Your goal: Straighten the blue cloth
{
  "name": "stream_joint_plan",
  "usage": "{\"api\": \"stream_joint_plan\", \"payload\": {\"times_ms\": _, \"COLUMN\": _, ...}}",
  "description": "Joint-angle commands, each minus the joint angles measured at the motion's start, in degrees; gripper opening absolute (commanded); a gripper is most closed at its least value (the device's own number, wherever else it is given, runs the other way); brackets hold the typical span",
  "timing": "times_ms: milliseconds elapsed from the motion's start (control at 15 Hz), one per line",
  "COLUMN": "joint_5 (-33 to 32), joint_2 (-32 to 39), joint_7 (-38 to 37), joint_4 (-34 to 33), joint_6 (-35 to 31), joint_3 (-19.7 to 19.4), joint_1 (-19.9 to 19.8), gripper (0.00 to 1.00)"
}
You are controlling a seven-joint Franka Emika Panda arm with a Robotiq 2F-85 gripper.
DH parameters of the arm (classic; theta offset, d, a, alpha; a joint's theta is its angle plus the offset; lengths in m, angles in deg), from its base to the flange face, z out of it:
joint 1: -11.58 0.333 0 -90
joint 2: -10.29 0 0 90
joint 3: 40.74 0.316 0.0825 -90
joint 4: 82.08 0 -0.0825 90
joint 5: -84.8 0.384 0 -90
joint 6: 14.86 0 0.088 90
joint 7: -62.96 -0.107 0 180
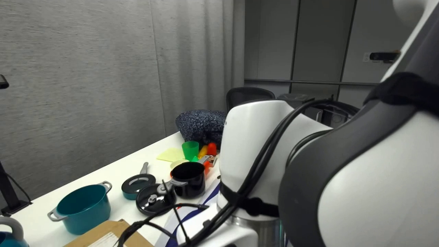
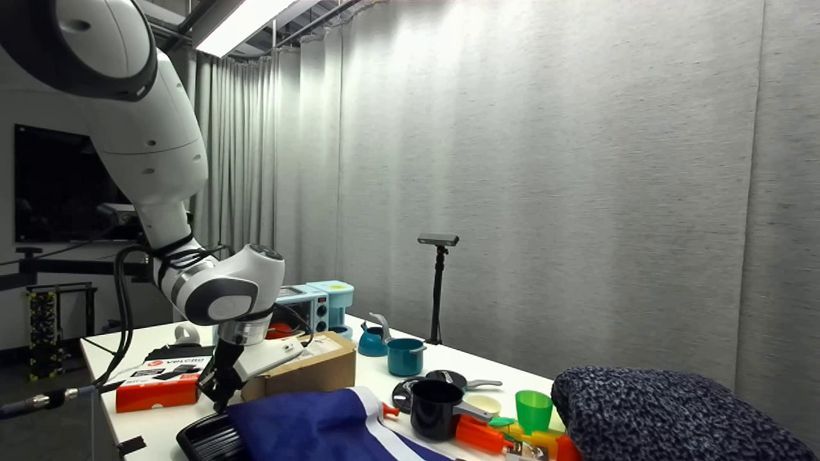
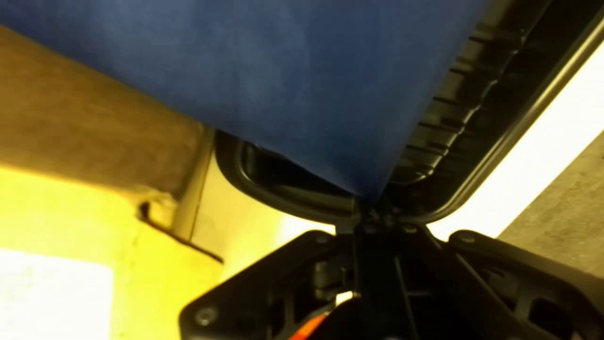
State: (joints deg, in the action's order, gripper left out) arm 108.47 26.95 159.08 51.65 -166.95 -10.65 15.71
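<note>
The fingers (image 3: 375,257) are pinching a corner of the blue cloth (image 3: 302,85), which is narrowing to a point between them in the wrist view. From that tip the cloth is widening into a smooth blue wedge, faintly shaded in places, and is covering part of a black ribbed tray (image 3: 495,134). In an exterior view it is showing a deep royal blue, softly mounded and loosely rippling, while a white strip (image 2: 379,422) is bending across it, with more blue appearing beyond. The near part is running out of that view. In an exterior view the arm (image 1: 377,192) is hiding most of the cloth, and only a narrow band of blue and white is showing past it. A cardboard box (image 2: 314,378) is standing just beside the cloth on the white surface (image 2: 157,426), and an orange-sided box (image 2: 157,398) is lying near the fingers. A black pot (image 2: 430,410) is standing near the strip, and a green cup (image 2: 532,410) is standing farther along.
</note>
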Motion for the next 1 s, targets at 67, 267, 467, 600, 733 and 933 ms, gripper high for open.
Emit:
{"api": "stream_joint_plan", "payload": {"times_ms": 67, "joint_5": 1.18, "joint_2": -1.38, "joint_7": 3.17, "joint_4": 0.03, "joint_6": 5.21, "joint_3": -0.19, "joint_1": 0.22, "gripper": 0.0}}
{"api": "stream_joint_plan", "payload": {"times_ms": 267, "joint_5": 2.08, "joint_2": -1.62, "joint_7": 4.36, "joint_4": -0.42, "joint_6": 8.52, "joint_3": -0.2, "joint_1": 0.13, "gripper": 0.0}}
{"api": "stream_joint_plan", "payload": {"times_ms": 467, "joint_5": -0.52, "joint_2": -1.22, "joint_7": 6.03, "joint_4": -1.01, "joint_6": 14.13, "joint_3": -0.95, "joint_1": 1.69, "gripper": 0.0}}
{"api": "stream_joint_plan", "payload": {"times_ms": 600, "joint_5": -2.45, "joint_2": -0.35, "joint_7": 6.43, "joint_4": -1.99, "joint_6": 17.87, "joint_3": -1.71, "joint_1": 2.92, "gripper": 0.0}}
{"api": "stream_joint_plan", "payload": {"times_ms": 733, "joint_5": -5.32, "joint_2": 0.15, "joint_7": 5.58, "joint_4": -2.57, "joint_6": 20.71, "joint_3": -2.65, "joint_1": 4.39, "gripper": 0.0}}
{"api": "stream_joint_plan", "payload": {"times_ms": 933, "joint_5": -8.08, "joint_2": 1.86, "joint_7": 3.48, "joint_4": -4.79, "joint_6": 23.3, "joint_3": -4.08, "joint_1": 6.34, "gripper": 0.28}}
